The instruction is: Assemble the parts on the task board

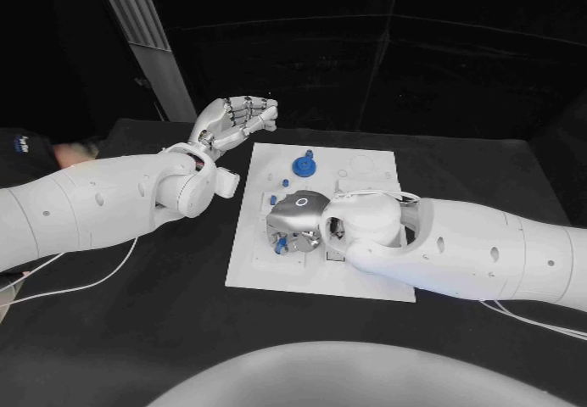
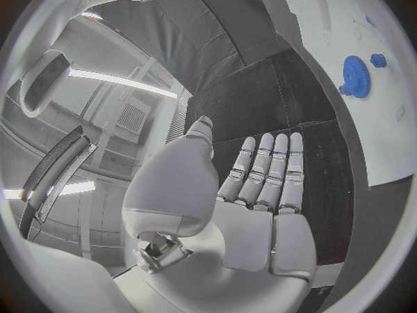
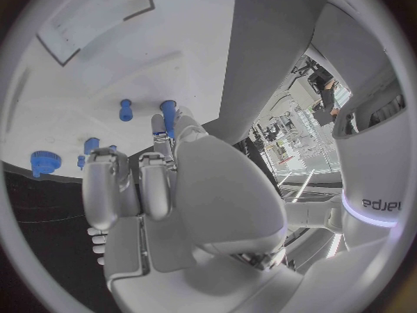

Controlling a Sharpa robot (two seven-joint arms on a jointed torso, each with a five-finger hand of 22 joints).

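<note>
Mid-assembly: the right hand [image 1: 298, 222] pinches a blue peg [image 3: 167, 116] over the task board [image 1: 367, 280] at desk centre; a blue gear [image 1: 304, 164] waits far; the left hand [image 1: 232, 119] hovers empty, fingers loose.

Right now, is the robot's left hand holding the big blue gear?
No. The left hand is off the white board with nothing in it; the blue gear lies on the board.

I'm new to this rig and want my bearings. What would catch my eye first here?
The right hand is down on the middle of the white task board, its fingers at a small blue part. The left hand is raised off the board's far left corner, holding nothing. A blue gear stands on the board's far side.
</note>
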